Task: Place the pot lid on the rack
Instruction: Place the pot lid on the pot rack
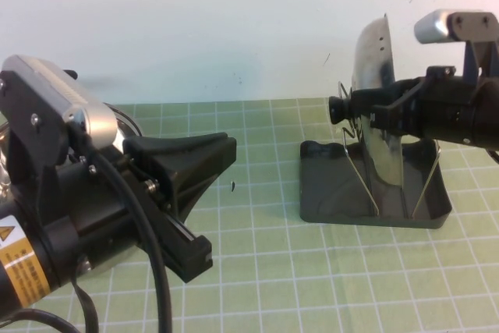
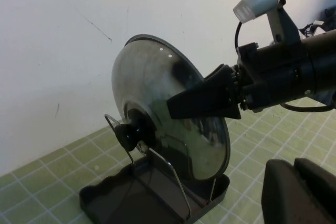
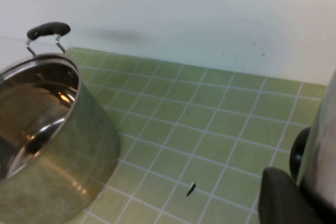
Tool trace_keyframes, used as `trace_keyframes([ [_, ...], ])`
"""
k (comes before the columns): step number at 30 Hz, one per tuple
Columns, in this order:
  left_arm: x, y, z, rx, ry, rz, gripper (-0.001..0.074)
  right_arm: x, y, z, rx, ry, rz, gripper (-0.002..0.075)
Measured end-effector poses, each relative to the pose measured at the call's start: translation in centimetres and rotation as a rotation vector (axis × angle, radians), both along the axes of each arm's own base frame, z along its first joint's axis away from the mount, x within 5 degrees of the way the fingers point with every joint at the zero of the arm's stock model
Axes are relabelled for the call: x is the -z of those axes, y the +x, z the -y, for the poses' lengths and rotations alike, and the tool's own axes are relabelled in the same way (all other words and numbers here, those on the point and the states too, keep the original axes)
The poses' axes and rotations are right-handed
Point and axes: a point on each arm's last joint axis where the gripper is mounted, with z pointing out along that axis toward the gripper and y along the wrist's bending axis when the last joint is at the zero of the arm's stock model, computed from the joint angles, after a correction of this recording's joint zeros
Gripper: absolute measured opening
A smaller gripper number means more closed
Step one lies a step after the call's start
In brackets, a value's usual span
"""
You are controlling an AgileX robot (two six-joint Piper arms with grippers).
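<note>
High view: one pot lid (image 1: 374, 76) stands on edge in one dark grey rack (image 1: 327, 193), upright between the rack's two wire loops (image 1: 360, 168) on the green gridded worktop (image 1: 265, 271). The right pincer (image 1: 366, 108) reaches in from the right and is clenched on the lid beside its black knob (image 1: 338, 107). The left pincer (image 1: 204, 163) hangs high at the left, well apart from the rack, clenched with nothing in it.

Left wrist view: the lid's shiny domed face (image 2: 157, 87) fills the middle, its lower edge down in the rack tray (image 2: 105, 200); the right pincer's dark fingers (image 2: 202, 98) press against the dome.

Right wrist view: one steel pot (image 3: 47, 140) stands on the worktop with nothing inside, one black handle (image 3: 48, 30) showing.
</note>
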Motion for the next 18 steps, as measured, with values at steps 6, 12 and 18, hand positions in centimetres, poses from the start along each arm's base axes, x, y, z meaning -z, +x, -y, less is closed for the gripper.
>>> trace_keyframes([
  [6, 0.01, -0.02, 0.01, 0.001, -0.007, -0.011, 0.0002, 0.86, 0.36, -0.11, -0.004, -0.014, -0.017, 0.0062],
  [12, 0.01, -0.02, 0.01, 0.001, -0.010, -0.014, 0.0002, 0.85, 0.41, -0.13, -0.005, -0.015, -0.014, 0.0207],
  [18, 0.10, -0.07, 0.04, 0.009, 0.007, -0.009, 0.0002, 0.85, 0.41, -0.13, -0.006, -0.017, -0.013, 0.0542],
])
